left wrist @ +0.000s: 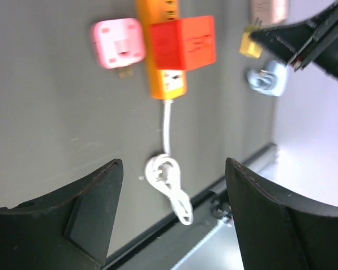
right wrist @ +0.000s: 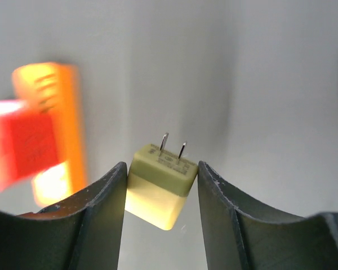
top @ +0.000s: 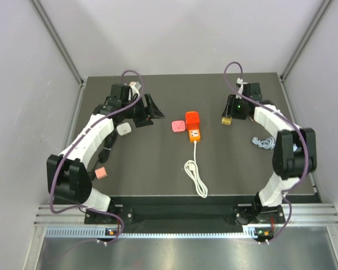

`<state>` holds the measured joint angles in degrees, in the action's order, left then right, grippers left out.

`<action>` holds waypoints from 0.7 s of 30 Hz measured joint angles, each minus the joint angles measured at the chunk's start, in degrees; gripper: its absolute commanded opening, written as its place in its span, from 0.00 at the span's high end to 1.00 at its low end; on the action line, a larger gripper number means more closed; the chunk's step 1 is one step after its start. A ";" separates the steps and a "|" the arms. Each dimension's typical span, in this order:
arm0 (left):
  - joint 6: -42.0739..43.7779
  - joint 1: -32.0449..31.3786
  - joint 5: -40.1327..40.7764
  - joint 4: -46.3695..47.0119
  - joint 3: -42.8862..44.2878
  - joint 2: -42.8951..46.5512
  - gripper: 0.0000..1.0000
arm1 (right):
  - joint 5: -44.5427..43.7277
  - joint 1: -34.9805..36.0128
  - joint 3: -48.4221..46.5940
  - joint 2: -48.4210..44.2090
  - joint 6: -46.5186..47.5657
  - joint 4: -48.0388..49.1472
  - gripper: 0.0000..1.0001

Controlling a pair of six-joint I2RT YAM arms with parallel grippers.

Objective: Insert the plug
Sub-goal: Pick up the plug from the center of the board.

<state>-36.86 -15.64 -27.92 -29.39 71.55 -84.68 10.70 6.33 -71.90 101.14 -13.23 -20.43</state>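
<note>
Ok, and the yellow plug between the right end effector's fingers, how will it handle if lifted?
Probably rigid: the yellow plug is a blocky moulded cube with two metal prongs. Likely light, being small beside the right end effector. It sits skewed between the fingers, and its sides look smooth, so it may twist or slip.

Five small plugs are in view: one red plug [top: 192, 118], one pink plug [top: 177, 126], one white plug [top: 124, 130], one yellow plug [top: 227, 120] and one salmon plug [top: 101, 172]. There is one orange power strip [top: 194, 135], and it has one white cord [top: 196, 177]. One grey cable bundle [top: 263, 142] lies on the one dark surface [top: 152, 169]. The robot arms are two: one left arm [top: 93, 135] and one right arm [top: 287, 152].
</note>
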 measured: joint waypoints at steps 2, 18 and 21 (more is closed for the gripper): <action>-1.27 0.15 -3.48 1.20 1.62 -1.99 0.23 | 1.57 0.94 2.32 -5.62 1.66 -0.20 0.67; -2.14 -1.81 -20.44 0.63 8.94 -13.09 0.22 | 8.37 23.43 10.12 -19.93 8.74 7.87 0.71; -1.90 -3.30 -21.00 0.68 8.26 -13.09 0.22 | 8.44 25.35 9.70 -19.87 8.74 8.44 0.71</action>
<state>-38.76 -18.94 -48.93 -28.71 79.81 -97.78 19.14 31.68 -62.19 81.28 -4.49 -11.99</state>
